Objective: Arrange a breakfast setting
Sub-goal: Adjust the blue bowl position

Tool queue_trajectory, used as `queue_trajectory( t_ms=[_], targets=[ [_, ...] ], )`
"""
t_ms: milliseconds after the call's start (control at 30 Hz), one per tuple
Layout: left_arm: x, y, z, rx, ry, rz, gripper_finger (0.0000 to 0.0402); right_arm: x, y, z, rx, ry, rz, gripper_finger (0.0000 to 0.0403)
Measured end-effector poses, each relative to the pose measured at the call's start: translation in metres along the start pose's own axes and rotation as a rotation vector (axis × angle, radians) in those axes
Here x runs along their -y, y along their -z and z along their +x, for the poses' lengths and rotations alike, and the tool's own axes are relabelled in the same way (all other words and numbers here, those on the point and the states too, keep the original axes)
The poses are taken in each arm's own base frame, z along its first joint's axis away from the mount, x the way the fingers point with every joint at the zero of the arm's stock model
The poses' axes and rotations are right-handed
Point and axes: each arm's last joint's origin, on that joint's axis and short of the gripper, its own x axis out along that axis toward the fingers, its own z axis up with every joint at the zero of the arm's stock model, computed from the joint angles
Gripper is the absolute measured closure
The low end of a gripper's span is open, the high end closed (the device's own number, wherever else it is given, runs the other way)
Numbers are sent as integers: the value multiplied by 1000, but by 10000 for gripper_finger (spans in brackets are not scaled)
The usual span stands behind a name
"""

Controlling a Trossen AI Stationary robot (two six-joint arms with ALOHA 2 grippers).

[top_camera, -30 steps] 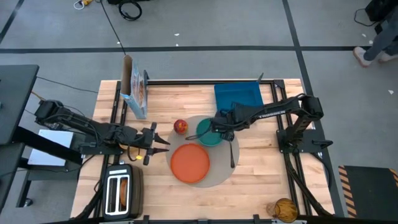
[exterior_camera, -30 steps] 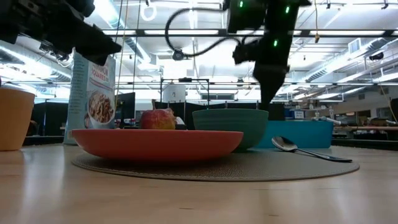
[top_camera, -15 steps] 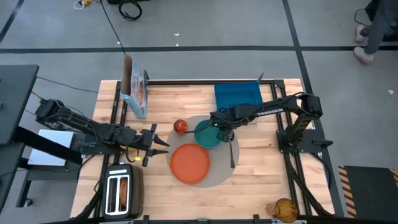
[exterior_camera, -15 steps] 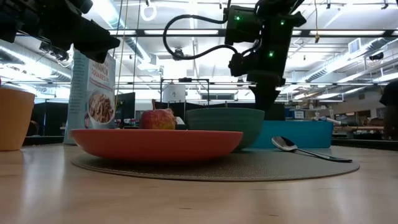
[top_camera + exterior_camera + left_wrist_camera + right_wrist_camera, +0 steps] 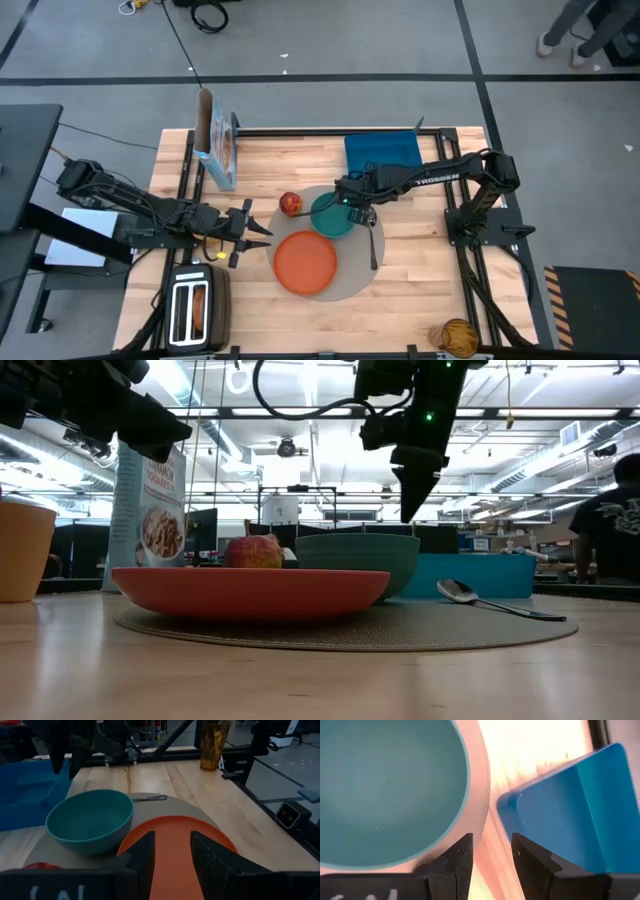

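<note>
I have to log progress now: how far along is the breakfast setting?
Done: orange plate, teal bowl and spoon sit on the mat, apple at its edge. In hand: nothing; right gripper hovers open over the bowl's rim. Left: toast remains in the toaster.

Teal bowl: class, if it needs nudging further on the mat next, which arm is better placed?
Likely the right. Its right gripper, open, hangs just above the teal bowl rim, while the left gripper waits beyond the orange plate.

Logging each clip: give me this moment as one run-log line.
right gripper: open, above teal bowl rim | left gripper: open, idle beside orange plate | bowl on mat
</note>
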Motion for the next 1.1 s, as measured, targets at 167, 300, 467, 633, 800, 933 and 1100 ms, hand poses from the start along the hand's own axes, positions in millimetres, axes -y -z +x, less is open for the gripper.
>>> queue_trajectory(
  t_ms=[167,300,467,633,800,933,1100],
  targets=[
    [0,0,0,2,0,-3,269,7,3,14,17,89,25,261],
    [0,-1,0,7,7,-4,269,12,-8,20,109,89,27,261],
    [3,-3,0,26,21,-5,269,17,-32,20,310,-40,-27,261],
    [3,-3,-1,36,27,-5,269,30,-44,41,345,-84,-100,261],
    [4,-4,-1,42,27,-6,269,34,-45,71,289,-160,-165,261],
    [4,-3,-1,33,27,-9,269,36,-46,72,299,-199,-199,261],
    [3,-3,-1,34,26,-5,269,35,-43,63,302,-309,-229,261]
  ],
)
